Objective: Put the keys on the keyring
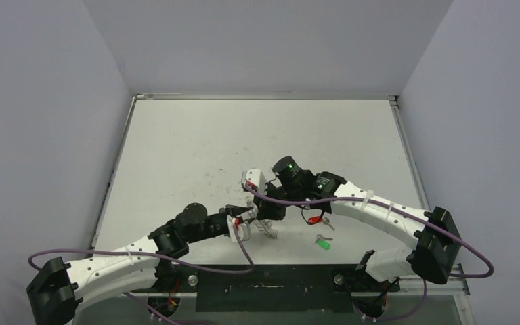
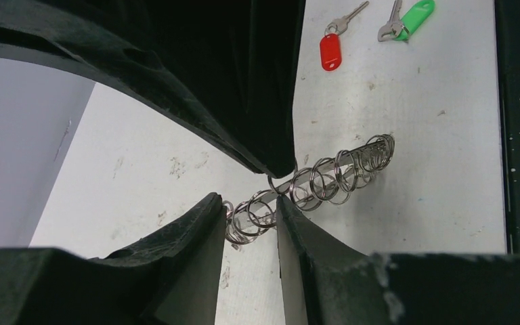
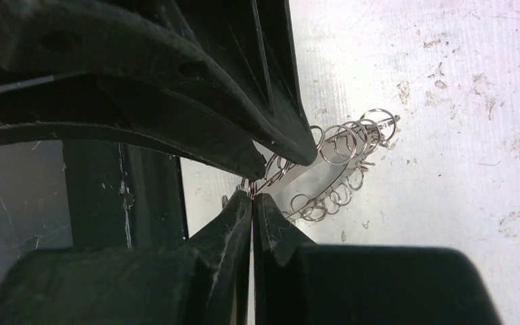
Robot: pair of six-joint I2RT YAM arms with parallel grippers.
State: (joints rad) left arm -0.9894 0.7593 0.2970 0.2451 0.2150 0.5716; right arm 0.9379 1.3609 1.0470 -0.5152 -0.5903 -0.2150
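The keyring point(image 1: 265, 228) is a silver ring fringed with wire loops, near the table's front middle. In the left wrist view the keyring point(image 2: 332, 176) shows edge-on, tilted above the table. My left gripper point(image 2: 249, 203) is part open at its near end, with loops between the fingertips. My right gripper point(image 3: 251, 196) is pinched shut on a thin loop at the keyring's point(image 3: 342, 145) edge; its fingers point(image 2: 271, 149) touch the ring from above. The red-tagged key point(image 2: 330, 51) and the green-tagged key point(image 2: 413, 17) lie free on the table to the right, the red one point(image 1: 315, 219) farther back than the green one point(image 1: 323, 244).
Both grippers point(image 1: 247, 218) point(image 1: 265, 211) meet tip to tip over the keyring. A purple cable point(image 1: 291, 201) loops over the right arm. A black mounting strip point(image 1: 264, 279) runs along the table's near edge. Grey walls enclose the white table point(image 1: 244, 135).
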